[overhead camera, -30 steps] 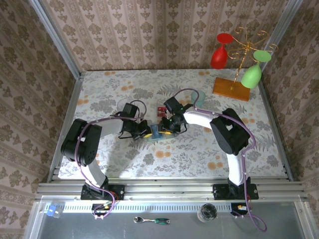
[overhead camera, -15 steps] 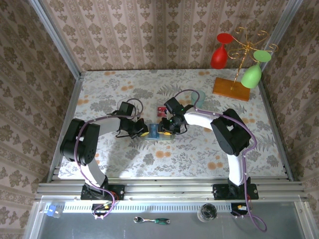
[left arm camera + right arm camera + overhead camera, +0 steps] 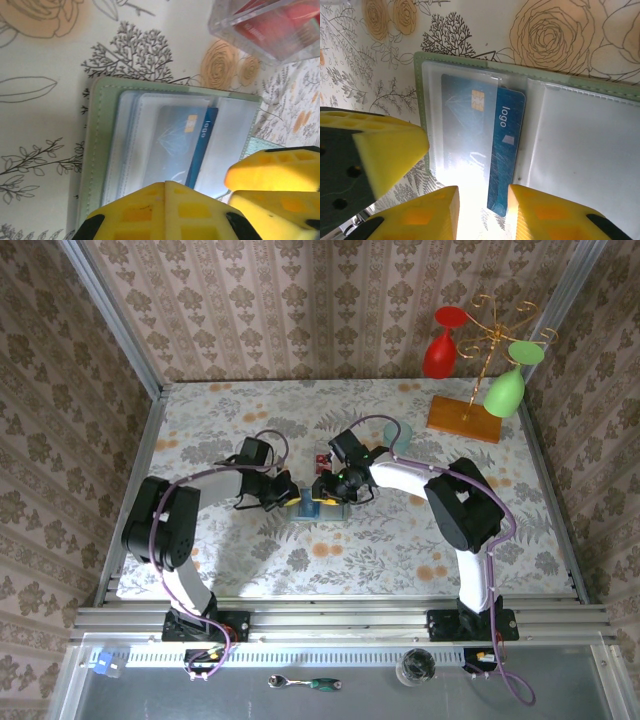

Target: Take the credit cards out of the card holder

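The task looks to be in its early part. The card holder [image 3: 320, 508] lies open and flat in the middle of the worktop [image 3: 400, 540]. A blue card [image 3: 507, 150] is mostly inside its clear pocket, and only one strip sticks out toward 3 o'clock in the right wrist view. The left hand [image 3: 165, 200], at 9 o'clock of the holder, is pressed together on its edge, I think to keep it down. The right hand [image 3: 482, 210] is partly spread at the card's end and not yet pinching it. A clear box [image 3: 260, 25] with red things stands at 12 o'clock. I cannot tell if these are cards.
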Controlling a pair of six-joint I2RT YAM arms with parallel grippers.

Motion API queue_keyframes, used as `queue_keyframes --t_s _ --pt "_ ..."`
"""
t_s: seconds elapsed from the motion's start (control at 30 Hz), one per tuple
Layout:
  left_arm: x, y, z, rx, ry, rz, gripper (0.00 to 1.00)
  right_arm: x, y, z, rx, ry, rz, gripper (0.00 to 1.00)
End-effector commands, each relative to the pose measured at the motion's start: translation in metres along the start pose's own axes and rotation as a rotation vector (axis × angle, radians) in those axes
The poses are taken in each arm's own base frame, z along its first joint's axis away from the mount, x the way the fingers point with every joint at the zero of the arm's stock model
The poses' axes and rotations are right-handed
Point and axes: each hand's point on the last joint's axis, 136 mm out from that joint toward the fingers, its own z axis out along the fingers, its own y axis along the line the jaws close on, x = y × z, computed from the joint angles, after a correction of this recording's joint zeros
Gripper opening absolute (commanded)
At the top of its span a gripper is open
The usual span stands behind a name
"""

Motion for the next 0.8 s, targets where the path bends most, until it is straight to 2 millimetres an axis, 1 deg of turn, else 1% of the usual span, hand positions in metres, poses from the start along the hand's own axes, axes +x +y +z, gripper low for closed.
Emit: queue_keyframes --t_s 0.0,0.3,0.47,0.7,0.77 --pt "0.005 0.011 0.005 -0.031 0.029 0.000 0.00 -0.006 0.006 0.004 -0.031 0.006 0.005 0.32" --pt "0.016 0.026 0.013 -0.054 0.054 -0.027 0.00 -0.007 0.007 0.011 -0.039 0.024 0.006 0.31" --pt "0.019 0.030 0.013 -0.061 0.059 -0.033 0.00 -0.006 0.002 0.015 -0.030 0.031 0.011 0.31" --pt "0.021 0.033 0.013 -0.074 0.061 -0.039 0.00 -0.004 -0.012 0.017 0.036 0.028 0.009 0.32" --pt "0.021 0.033 0.013 -0.075 0.060 -0.039 0.00 -0.003 -0.013 0.018 0.036 0.037 0.010 0.32"
